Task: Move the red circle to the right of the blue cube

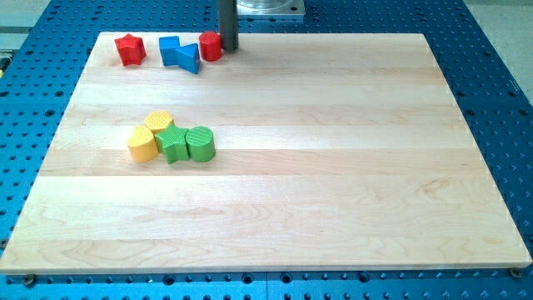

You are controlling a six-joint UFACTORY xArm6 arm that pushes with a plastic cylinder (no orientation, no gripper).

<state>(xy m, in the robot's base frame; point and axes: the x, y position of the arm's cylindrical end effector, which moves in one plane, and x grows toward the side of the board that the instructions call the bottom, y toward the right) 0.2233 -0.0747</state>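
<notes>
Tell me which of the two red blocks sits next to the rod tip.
The red circle, just left of my tip and right of the blue blocks; the red star sits far left.

rod: a straight dark grey stick, round like a thick pencil, smooth, with no marks on it
rod top: cut off by the view's top edge, so how it joins the arm cannot be seen
my tip (228, 47): the flat bottom end of the rod, the same dark grey and the same width as the rest
shine: a faint lighter streak runs down one side of the rod
</notes>
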